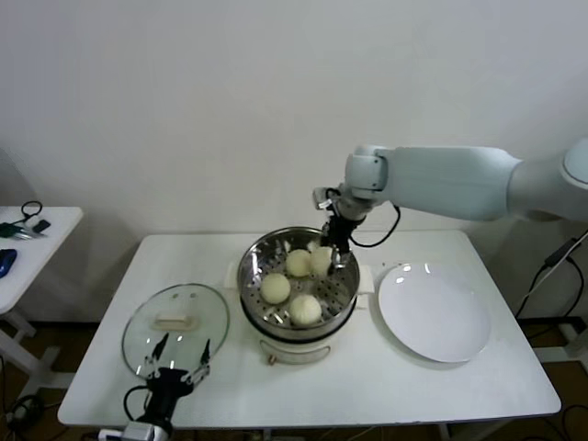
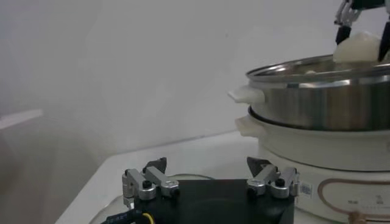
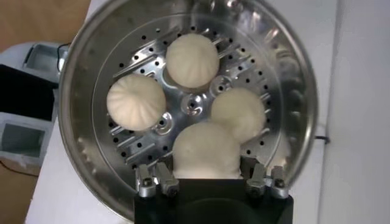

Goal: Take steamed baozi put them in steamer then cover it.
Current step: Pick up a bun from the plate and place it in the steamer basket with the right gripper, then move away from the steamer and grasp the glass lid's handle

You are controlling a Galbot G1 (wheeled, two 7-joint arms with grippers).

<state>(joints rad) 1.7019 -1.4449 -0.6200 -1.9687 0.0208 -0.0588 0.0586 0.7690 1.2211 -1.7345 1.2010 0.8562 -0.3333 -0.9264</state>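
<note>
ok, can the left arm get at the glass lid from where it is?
Probably yes. The left gripper sits at the near rim of the glass lid, jaws open, with nothing between; the right gripper is over the steamer.

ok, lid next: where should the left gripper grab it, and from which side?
Take the glass lid by its cream handle, coming straight down. The lid lies flat on the table with the handle up at its centre, a raised bar the fingers could probably straddle across its short side. The left gripper is open at the lid's near edge.
</note>
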